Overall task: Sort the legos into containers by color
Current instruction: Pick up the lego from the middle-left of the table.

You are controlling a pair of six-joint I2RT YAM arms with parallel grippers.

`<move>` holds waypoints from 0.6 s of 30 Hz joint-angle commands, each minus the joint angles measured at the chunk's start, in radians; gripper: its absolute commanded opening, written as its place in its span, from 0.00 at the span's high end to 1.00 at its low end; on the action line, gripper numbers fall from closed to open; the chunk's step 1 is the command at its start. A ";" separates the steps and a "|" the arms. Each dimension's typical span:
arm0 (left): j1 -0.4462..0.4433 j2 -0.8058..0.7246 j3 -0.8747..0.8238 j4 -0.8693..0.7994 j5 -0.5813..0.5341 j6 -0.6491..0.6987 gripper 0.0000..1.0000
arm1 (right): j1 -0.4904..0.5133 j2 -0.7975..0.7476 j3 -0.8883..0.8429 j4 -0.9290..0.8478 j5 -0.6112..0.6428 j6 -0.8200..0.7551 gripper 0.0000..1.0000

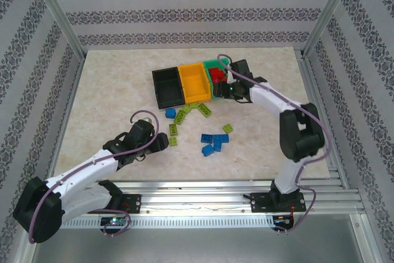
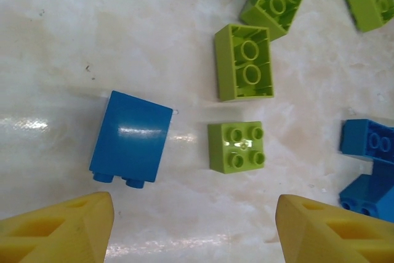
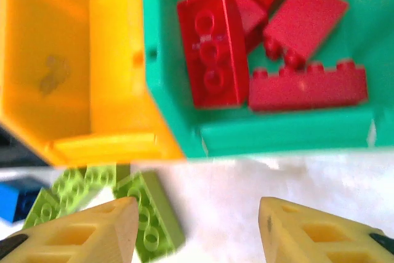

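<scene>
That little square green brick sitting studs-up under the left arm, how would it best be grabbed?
Come straight down and pinch the small green brick across two opposite flat walls: it lies flat, studs up, with bare table on every side.

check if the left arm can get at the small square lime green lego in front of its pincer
Probably yes. The left pincer is open, and the square lime green lego sits studs up just ahead, with bare table around it; the blue brick lies apart.
</scene>
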 commanded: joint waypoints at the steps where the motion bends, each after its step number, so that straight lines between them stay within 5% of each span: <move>1: 0.028 0.060 0.034 -0.036 -0.011 0.037 0.30 | 0.009 -0.136 -0.132 0.060 -0.014 -0.021 0.46; 18: 0.124 0.418 0.248 -0.137 0.016 0.217 0.36 | 0.001 -0.511 -0.642 0.127 0.023 0.012 0.45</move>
